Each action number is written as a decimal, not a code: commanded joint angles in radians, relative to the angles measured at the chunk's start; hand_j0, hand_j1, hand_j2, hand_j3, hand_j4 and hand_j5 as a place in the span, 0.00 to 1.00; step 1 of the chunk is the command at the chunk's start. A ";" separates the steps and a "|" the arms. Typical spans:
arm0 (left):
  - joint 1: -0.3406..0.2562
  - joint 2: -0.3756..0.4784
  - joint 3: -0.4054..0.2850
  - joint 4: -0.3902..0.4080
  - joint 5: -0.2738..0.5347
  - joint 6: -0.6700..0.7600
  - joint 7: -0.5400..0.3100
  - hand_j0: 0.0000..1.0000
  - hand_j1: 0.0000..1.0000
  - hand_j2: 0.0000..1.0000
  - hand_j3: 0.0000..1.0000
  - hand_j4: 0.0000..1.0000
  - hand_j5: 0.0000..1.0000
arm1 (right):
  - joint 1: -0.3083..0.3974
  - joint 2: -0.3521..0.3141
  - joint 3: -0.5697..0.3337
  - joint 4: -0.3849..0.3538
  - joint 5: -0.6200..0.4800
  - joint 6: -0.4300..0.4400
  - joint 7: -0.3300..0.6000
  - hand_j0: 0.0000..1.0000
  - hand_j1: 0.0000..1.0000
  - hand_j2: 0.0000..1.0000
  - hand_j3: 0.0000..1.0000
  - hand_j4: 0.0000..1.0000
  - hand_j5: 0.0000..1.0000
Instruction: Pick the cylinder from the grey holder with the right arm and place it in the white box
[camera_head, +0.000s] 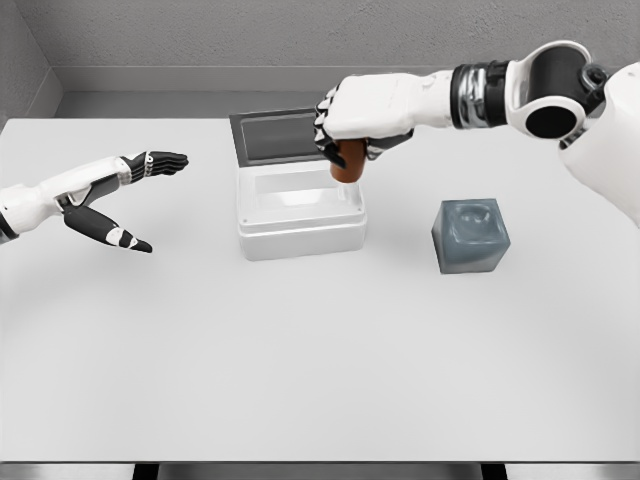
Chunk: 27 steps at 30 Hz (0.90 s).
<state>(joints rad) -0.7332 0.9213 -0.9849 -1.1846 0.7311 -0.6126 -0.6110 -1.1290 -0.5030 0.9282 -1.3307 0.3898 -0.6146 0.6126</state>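
Holding a short brown cylinder (349, 160) in my right hand (362, 118), I am watching it hang over the right rear corner of the white box (300, 212) near the middle of the pale desk (320, 380). The right hand's fingers (325, 135) are curling around the cylinder's upper part, so only its lower end is showing beneath the palm. The box is sitting open, with its dark grey lid (275, 135) standing up behind it. The grey holder (472, 235), a small cube with a round hollow in its top, is sitting empty to the right of the box, well apart from it.

I am judging the cylinder to be rigid, smooth and fairly light, so it is likely to slip if my grip is loosening. Its curved side is the sensible place to be gripping it, fingers opposing thumb around the upper half, leaving the base free to go in first.

My left hand (120, 195) is hovering at the left over the desk, its fingers spread and gripping nothing.
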 joint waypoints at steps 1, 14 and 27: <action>0.000 0.001 0.002 -0.001 0.007 0.002 0.000 1.00 1.00 1.00 1.00 1.00 1.00 | 0.000 0.034 0.017 0.045 -0.002 0.004 -0.002 0.23 0.23 0.23 0.23 0.23 0.23; 0.006 0.001 0.002 -0.001 0.008 0.002 0.000 1.00 1.00 1.00 1.00 1.00 1.00 | -0.012 0.077 0.037 0.145 0.014 0.004 -0.002 0.23 0.23 0.23 0.23 0.23 0.23; 0.006 0.002 0.002 -0.001 0.008 0.002 0.000 1.00 1.00 1.00 1.00 1.00 1.00 | -0.012 0.101 0.050 0.183 0.031 0.004 -0.002 0.23 0.23 0.23 0.23 0.23 0.23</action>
<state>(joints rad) -0.7256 0.9220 -0.9848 -1.1852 0.7314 -0.6126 -0.6110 -1.1413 -0.4052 0.9794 -1.1516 0.4237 -0.6136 0.6120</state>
